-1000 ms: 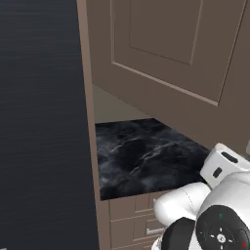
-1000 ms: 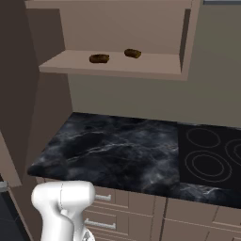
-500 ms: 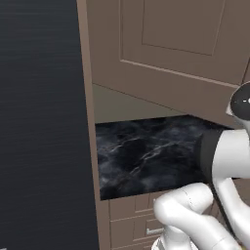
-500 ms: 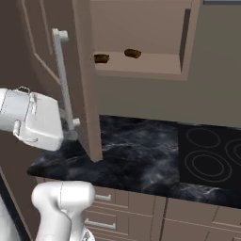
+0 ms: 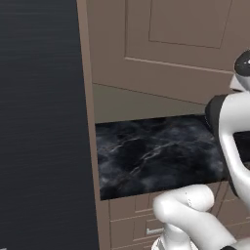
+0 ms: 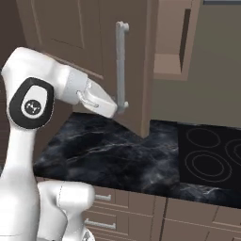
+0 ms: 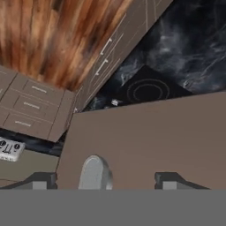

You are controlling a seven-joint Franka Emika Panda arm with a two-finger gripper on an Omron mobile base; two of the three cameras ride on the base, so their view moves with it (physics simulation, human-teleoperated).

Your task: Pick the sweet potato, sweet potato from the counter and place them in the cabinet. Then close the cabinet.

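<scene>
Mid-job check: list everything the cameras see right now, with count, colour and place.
Glossy black marble-look counter: one, black with thin white veins, below the cabinet.
Tall taupe-brown wooden cabinet door: one, taupe-brown, partly swung across the opening above the counter.
Long light-grey vertical bar handle: one, light grey, on the door's edge.
Black stovetop: one, black with ring marks, right of the counter.
Small brown drawers: several, brown with short silver handles, under the counter.
End effector: one, white arm, at the handle's lower end; jaws straddle the bar.

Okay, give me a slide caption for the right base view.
Gripper at the lower end of the cabinet door's grey bar handle, door swung partway closed above the black marble counter.
</scene>
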